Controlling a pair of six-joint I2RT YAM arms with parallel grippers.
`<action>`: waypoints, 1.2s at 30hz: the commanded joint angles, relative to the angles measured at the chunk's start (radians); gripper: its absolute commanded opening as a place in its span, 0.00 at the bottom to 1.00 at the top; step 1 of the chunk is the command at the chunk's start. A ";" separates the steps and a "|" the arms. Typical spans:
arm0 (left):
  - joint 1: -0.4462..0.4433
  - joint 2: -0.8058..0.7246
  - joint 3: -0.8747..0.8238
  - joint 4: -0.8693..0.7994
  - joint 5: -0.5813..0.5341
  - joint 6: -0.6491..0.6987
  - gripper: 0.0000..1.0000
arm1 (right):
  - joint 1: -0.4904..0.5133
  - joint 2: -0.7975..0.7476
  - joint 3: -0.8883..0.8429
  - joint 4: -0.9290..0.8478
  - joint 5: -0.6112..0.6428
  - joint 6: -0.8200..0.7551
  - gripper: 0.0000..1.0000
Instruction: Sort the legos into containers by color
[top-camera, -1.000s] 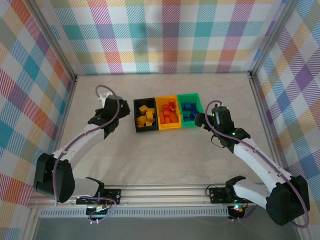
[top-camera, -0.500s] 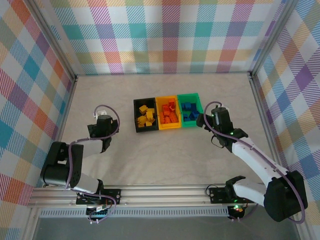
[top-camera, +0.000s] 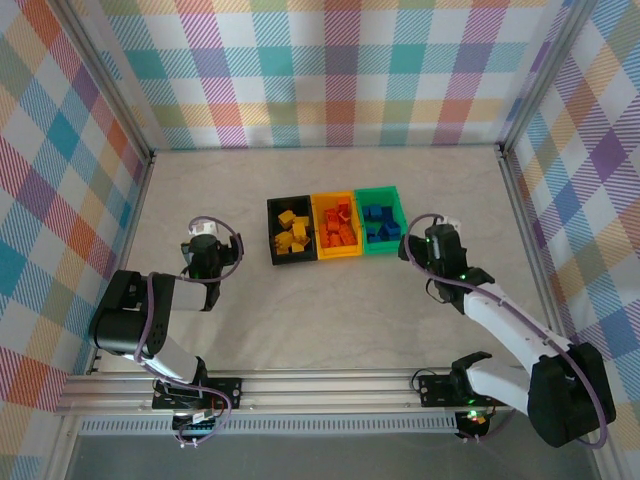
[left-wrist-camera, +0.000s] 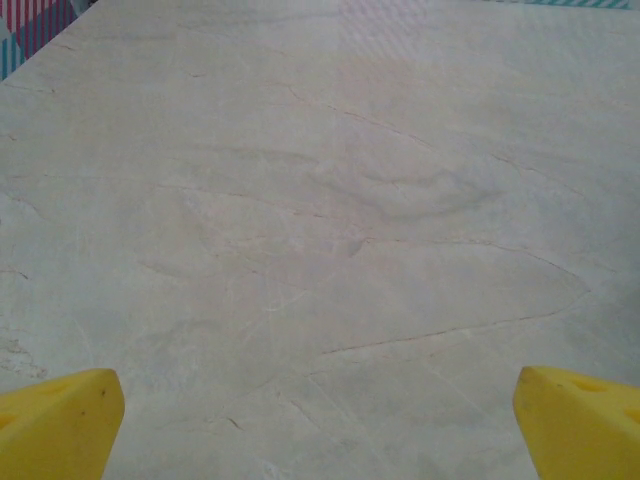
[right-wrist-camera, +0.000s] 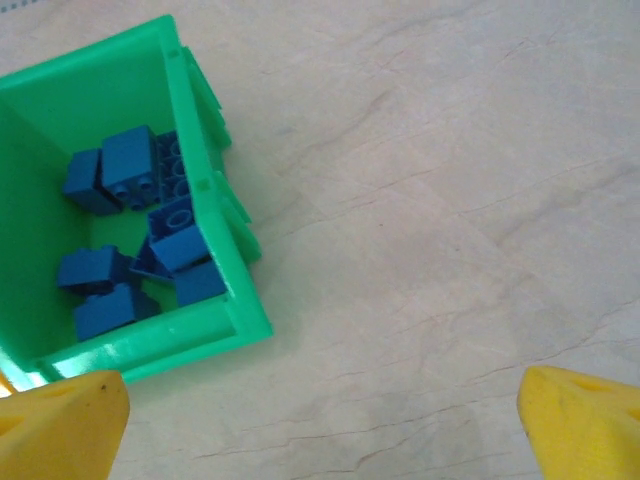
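Three containers stand in a row mid-table. The black bin (top-camera: 271, 232) holds yellow legos (top-camera: 290, 232), the orange bin (top-camera: 335, 256) holds orange legos (top-camera: 337, 228), and the green bin (top-camera: 378, 191) holds blue legos (top-camera: 377, 222). My right gripper (top-camera: 410, 244) hovers just off the green bin's near right corner, open and empty. In the right wrist view the green bin (right-wrist-camera: 215, 200) with its blue legos (right-wrist-camera: 130, 165) lies up left of the right gripper (right-wrist-camera: 320, 430). My left gripper (top-camera: 206, 250) is open over bare table, well left of the black bin, with nothing between its fingers (left-wrist-camera: 60, 420).
Plaid walls with metal posts (top-camera: 150, 155) close in the table at the back and both sides. A metal rail (top-camera: 320, 385) runs along the near edge by the arm bases. Bare marble-look tabletop (left-wrist-camera: 330, 200) stretches ahead of the left gripper.
The left arm has folded back from beside the black bin toward its base. The right gripper has drawn slightly back from the green bin. Both stayed open.
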 joint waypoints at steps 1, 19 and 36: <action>0.009 -0.006 -0.012 0.056 -0.009 -0.006 1.00 | -0.028 -0.039 -0.038 0.167 0.109 -0.138 1.00; 0.008 -0.006 -0.011 0.056 -0.010 -0.005 1.00 | -0.325 0.402 -0.190 0.938 -0.281 -0.374 1.00; 0.007 -0.005 -0.010 0.056 -0.011 -0.006 1.00 | -0.325 0.455 -0.192 0.988 -0.262 -0.366 1.00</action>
